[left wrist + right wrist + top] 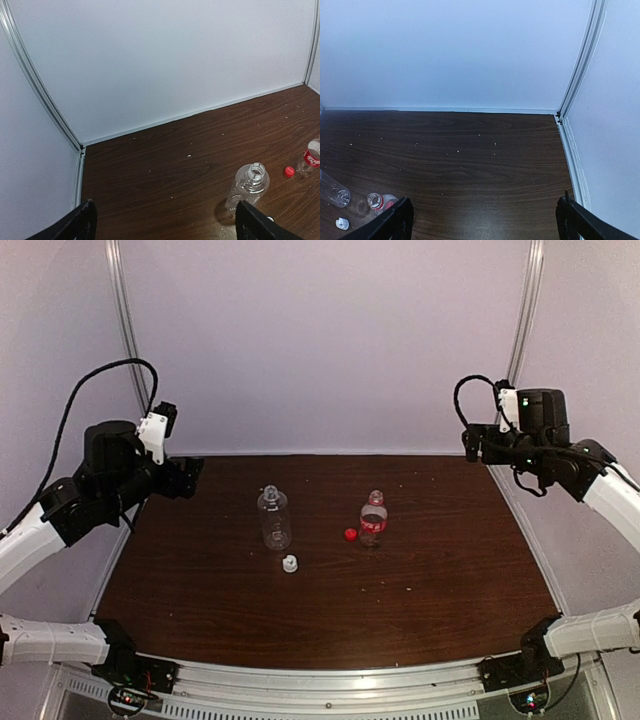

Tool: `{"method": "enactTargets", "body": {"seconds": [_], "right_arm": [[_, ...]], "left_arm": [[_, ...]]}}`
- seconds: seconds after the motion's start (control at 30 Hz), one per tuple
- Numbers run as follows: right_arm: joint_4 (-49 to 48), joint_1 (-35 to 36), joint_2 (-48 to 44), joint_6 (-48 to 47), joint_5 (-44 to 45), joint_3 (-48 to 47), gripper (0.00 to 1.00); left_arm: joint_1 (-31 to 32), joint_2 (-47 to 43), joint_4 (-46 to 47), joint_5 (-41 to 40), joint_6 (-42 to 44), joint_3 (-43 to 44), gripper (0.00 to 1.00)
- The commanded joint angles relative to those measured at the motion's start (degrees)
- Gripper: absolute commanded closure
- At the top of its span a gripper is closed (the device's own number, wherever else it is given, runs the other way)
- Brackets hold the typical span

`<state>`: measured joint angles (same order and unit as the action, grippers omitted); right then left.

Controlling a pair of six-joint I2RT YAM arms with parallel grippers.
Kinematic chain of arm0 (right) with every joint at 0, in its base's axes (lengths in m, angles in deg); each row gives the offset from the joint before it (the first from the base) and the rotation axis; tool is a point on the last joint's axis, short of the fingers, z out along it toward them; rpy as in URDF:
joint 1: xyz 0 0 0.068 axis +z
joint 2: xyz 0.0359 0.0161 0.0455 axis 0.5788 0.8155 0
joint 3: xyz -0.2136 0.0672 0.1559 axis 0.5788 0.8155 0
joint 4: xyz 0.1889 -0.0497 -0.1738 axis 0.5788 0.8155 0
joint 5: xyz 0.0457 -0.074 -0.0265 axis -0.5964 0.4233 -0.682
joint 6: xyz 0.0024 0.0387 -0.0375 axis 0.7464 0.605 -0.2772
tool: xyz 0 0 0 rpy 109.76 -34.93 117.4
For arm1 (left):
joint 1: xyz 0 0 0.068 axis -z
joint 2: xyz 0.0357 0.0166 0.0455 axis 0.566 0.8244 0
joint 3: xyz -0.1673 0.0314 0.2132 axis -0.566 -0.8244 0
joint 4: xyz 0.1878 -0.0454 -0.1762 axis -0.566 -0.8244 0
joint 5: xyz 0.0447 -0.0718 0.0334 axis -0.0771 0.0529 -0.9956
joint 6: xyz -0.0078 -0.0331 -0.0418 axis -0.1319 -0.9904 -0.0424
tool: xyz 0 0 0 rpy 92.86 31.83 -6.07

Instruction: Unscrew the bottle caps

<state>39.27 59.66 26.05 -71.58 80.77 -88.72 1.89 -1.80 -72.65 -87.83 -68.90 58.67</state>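
Your left gripper (166, 212) is wide open with nothing in it. You see its two black fingers (80, 222) at seven and five o'clock. The plain bottle (248, 186) stands on the brown table (165, 165) at four o'clock, its top open. The red cap (289, 171) lies near it, toward three o'clock, just beside the bottle with the red label (311, 157) at the edge. Up at twelve o'clock are white walls (165, 60).
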Motion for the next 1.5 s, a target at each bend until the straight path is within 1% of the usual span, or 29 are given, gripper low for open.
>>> {"method": "enactTargets", "body": {"seconds": [0.0,0.1,0.23,0.33,0.4,0.53,0.8,1.1,1.47], "right_arm": [[2.72,-0.57,0.98,-0.66,3.17,-3.15,0.00],[1.00,-0.78,0.52,-1.00,1.67,-1.75,0.00],[-1.22,-1.25,-0.16,-1.79,-2.33,0.97,0.00],[-1.97,-1.43,-0.11,-2.08,-3.60,2.35,0.00],[-2.07,-1.53,0.15,-2.18,-4.18,2.96,0.00],[-3.29,-1.53,0.08,-1.85,-3.32,4.71,0.00],[-4.28,-1.59,-2.52,-2.04,-2.25,5.97,0.00],[-2.19,-1.53,-5.12,-2.18,-2.12,3.96,0.00],[-3.95,-1.57,-7.87,-3.16,-2.79,5.96,0.00]], "left_arm": [[-0.41,3.37,-1.71,-1.68,0.10,3.69,0.02],[-0.58,3.58,-1.29,-0.90,1.62,3.13,0.02],[-1.84,-1.07,2.86,3.95,2.37,-1.75,0.02],[-3.72,-3.68,4.24,6.36,1.79,-3.71,0.03],[-4.57,-4.14,4.45,6.46,1.51,-4.38,0.02],[-5.90,-3.12,4.45,10.21,0.98,-4.63,0.02],[-6.74,-5.01,5.71,12.68,-0.27,-5.56,0.02],[-7.87,-6.80,6.44,13.12,-0.61,-6.22,0.02],[-8.23,-7.53,6.79,13.48,-0.37,-6.70,0.02]]}}
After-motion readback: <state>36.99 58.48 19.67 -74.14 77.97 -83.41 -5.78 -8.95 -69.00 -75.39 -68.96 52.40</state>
